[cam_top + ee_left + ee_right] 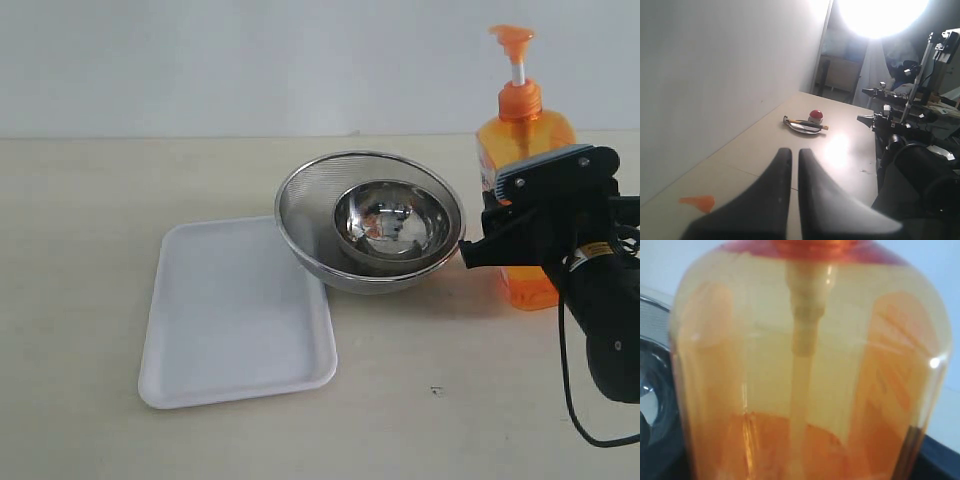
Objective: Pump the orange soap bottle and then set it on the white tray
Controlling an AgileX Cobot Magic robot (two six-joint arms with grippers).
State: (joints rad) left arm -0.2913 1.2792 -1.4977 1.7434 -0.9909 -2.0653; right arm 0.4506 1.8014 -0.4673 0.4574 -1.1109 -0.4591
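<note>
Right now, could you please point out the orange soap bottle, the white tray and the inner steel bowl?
orange soap bottle (525, 135): exterior view, upper body.
white tray (235, 310): exterior view, bare floor.
inner steel bowl (390, 222): exterior view, inside bottom.

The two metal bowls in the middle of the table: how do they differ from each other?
The mesh strainer bowl is the larger and wider one. The small steel bowl sits nested inside it. The mesh strainer bowl has a wall of fine, dull grey mesh, while the small steel bowl is solid and mirror-polished, showing reflections. Both are round, silver-coloured and upright.
</note>
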